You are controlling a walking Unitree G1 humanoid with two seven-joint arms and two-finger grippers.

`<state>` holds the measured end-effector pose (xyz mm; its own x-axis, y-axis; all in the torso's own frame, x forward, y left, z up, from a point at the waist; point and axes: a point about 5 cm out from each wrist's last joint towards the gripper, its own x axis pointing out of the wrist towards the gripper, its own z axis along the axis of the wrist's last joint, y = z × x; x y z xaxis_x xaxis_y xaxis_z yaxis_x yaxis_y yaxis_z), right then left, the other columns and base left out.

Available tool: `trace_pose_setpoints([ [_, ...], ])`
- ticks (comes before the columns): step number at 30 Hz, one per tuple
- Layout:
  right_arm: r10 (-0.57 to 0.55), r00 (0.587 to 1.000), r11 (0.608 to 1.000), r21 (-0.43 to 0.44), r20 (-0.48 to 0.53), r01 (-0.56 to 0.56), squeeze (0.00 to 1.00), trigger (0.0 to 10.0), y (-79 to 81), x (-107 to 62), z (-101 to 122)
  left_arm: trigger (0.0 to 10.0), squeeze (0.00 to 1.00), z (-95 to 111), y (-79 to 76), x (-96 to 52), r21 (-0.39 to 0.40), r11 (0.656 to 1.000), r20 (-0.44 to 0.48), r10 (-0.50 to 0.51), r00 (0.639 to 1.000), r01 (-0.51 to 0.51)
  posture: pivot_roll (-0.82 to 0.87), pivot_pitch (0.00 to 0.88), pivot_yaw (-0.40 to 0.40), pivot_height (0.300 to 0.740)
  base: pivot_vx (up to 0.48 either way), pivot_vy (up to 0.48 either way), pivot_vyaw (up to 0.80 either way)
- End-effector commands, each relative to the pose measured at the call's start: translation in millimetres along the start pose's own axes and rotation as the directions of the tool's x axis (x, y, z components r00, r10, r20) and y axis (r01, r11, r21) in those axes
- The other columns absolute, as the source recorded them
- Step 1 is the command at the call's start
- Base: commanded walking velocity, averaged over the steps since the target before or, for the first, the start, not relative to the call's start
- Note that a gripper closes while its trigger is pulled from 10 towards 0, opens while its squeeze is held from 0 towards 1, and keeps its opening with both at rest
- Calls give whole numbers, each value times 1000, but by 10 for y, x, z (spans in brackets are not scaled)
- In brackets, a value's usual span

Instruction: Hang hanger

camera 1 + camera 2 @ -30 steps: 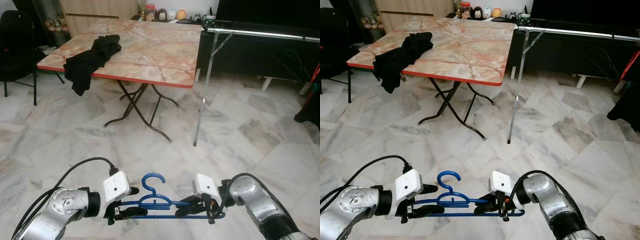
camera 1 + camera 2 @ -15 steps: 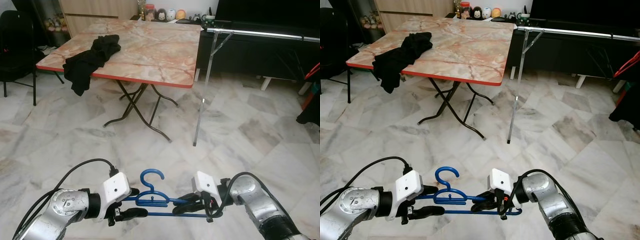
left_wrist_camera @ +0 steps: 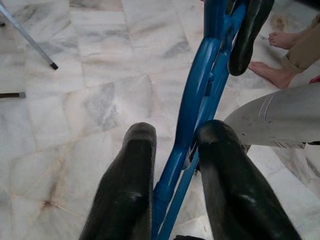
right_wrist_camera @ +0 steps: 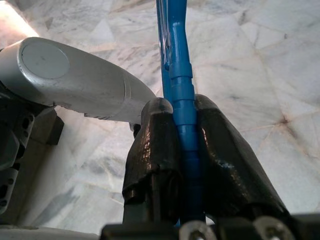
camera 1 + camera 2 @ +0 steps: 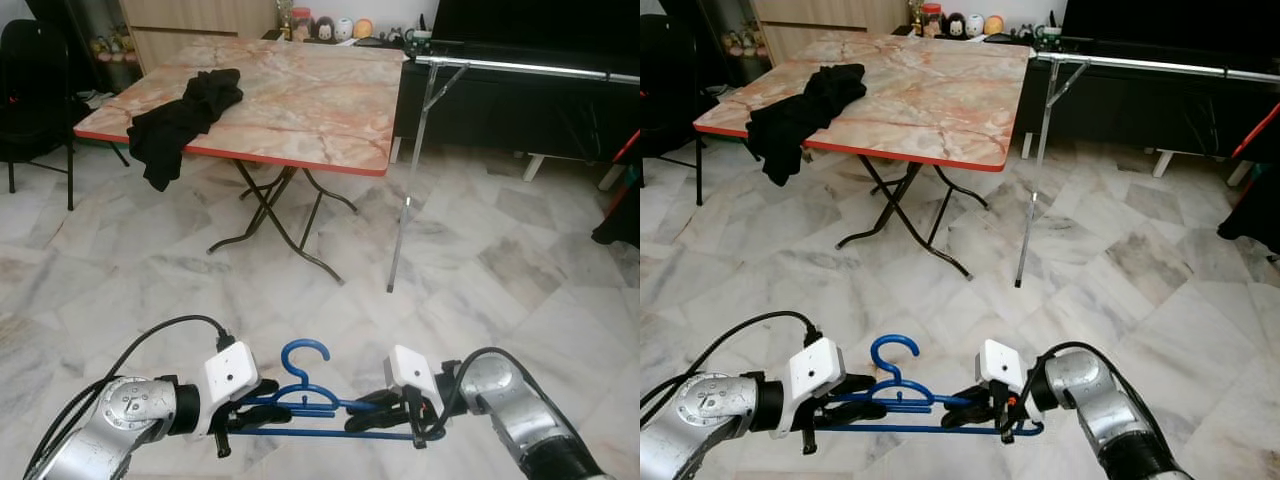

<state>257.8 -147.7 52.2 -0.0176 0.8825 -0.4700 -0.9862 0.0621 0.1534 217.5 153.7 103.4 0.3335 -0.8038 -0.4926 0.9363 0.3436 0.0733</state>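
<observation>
Silver arms, black cables, white wrist boxes — black-fingered left hand [image 5: 262,416], right hand [image 5: 372,414].

We see one blue plastic hanger [image 5: 305,405], held in the air low over the marble floor, at about 6 o'clock in the head view. Its body is held roughly upright, with the straight bottom bar underneath. The open hook points up, to 12 o'clock, and curls over toward 3 o'clock. The end at 9 o'clock sits between two black fingers with a small gap on one side; the end at 3 o'clock is pressed tight between two others. The hanger carries no clothes.
</observation>
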Motion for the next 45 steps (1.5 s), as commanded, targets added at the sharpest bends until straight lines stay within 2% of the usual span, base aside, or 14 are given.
trace_pose_setpoints([
  [1, -20, 1000, 1000, -17, 24, 20, 0, 10000, -6, -19, 49, 0, 0, 5, -38, 18, -14, 1000, 8, -20, 1000, 20, 42, 53, -18, 740, 0, 0, 0],
  [15, -53, 999, 999, -7, -9, 52, 0, 10000, -31, 13, 5, 0, 0, 30, -30, -33, -40, 999, 33, -34, 999, 35, 43, 56, -18, 740, 0, 0, 0],
  [16, -54, 999, 999, -10, -7, 54, 431, 10000, -32, 18, 3, 0, 0, 28, -33, -34, -39, 998, 31, -38, 999, 39, 43, 56, -18, 740, 0, 0, 0],
  [17, -58, 998, 998, -6, -1, 58, 1000, 10000, -35, 21, 5, 0, 0, 27, -37, -34, -38, 998, 31, -42, 999, 43, 43, 56, -18, 740, 0, 0, 0],
  [26, -61, 998, 998, 9, 11, 61, 1000, 10000, -50, 16, 9, 0, 0, 28, -61, -59, -25, 996, 39, -80, 996, 81, 41, 55, -19, 740, 0, 0, 0],
  [31, -49, 999, 999, 19, 8, 49, 1000, 10000, -48, 11, -9, 0, 0, -36, -114, -124, 20, 990, -22, -142, 990, 143, 42, 55, -20, 740, 0, 0, 0],
  [34, -37, 999, 999, 23, 9, 37, 1000, 10000, -46, 18, -11, 0, 0, -94, -81, -144, 38, 990, -66, -132, 989, 134, 44, 53, -20, 740, 0, 0, 0],
  [38, -16, 1000, 1000, 26, 14, 16, 1000, 10000, -36, 36, -6, 0, 0, -123, -46, -134, 45, 992, -80, -112, 990, 116, 41, 48, -20, 740, 0, 0, 0],
  [45, -29, 999, 999, 29, -15, 29, 1000, 10000, -51, 39, -45, 0, 0, -251, -34, -123, 79, 992, -146, -91, 985, 103, 43, 46, -24, 740, 0, 0, 0],
])
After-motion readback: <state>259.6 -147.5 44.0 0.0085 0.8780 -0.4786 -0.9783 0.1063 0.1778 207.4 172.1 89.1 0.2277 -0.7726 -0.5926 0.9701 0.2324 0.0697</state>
